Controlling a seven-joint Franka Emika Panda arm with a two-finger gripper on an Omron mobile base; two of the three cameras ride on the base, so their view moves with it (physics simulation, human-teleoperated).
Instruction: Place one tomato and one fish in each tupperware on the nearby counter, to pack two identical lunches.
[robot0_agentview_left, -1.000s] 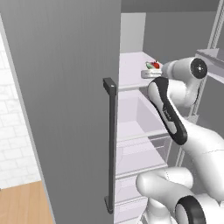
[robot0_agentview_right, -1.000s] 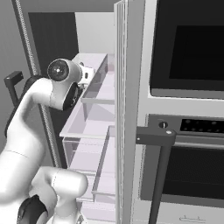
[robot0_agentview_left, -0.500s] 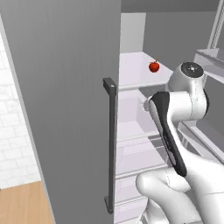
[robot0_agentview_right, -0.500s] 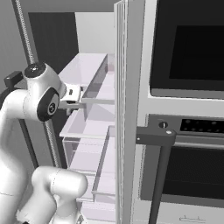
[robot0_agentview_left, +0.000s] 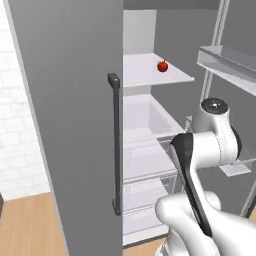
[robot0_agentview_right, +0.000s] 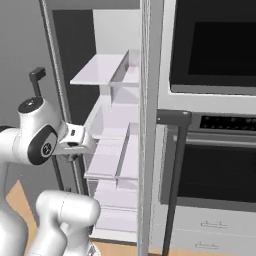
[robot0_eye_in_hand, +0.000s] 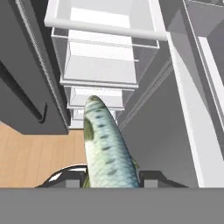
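Fish (robot0_eye_in_hand: 106, 144) is caught between the two dark finger tips of the gripper (robot0_eye_in_hand: 111, 178). Its body is silvery with a green tint and dark spots. It sticks straight out from the gripper and fills the middle of the hand view. The fingers press on its two sides near one end, and the other end points away, toward the white fridge drawers (robot0_eye_in_hand: 103, 65). Left of the fish in that view lie the wooden floor (robot0_eye_in_hand: 30, 157) and a dark door edge.

Farther off, a tomato (robot0_agentview_left: 162, 66) sits on the top white shelf (robot0_agentview_left: 150, 71) of the open fridge. It is small, red and round, and it is well apart from the arm. The white arm (robot0_agentview_left: 207, 145) is bent low in front of the fridge, under that shelf. In the right base view the hand end of the arm (robot0_agentview_right: 75, 140) sits just in front of the lower fridge shelves.

The big grey fridge door (robot0_agentview_left: 70, 115) stands open on the left, with a dark handle (robot0_agentview_left: 115, 145) running down it. To the right of the fridge is a dark oven (robot0_agentview_right: 215, 135) with a long bar handle (robot0_agentview_right: 173, 175).
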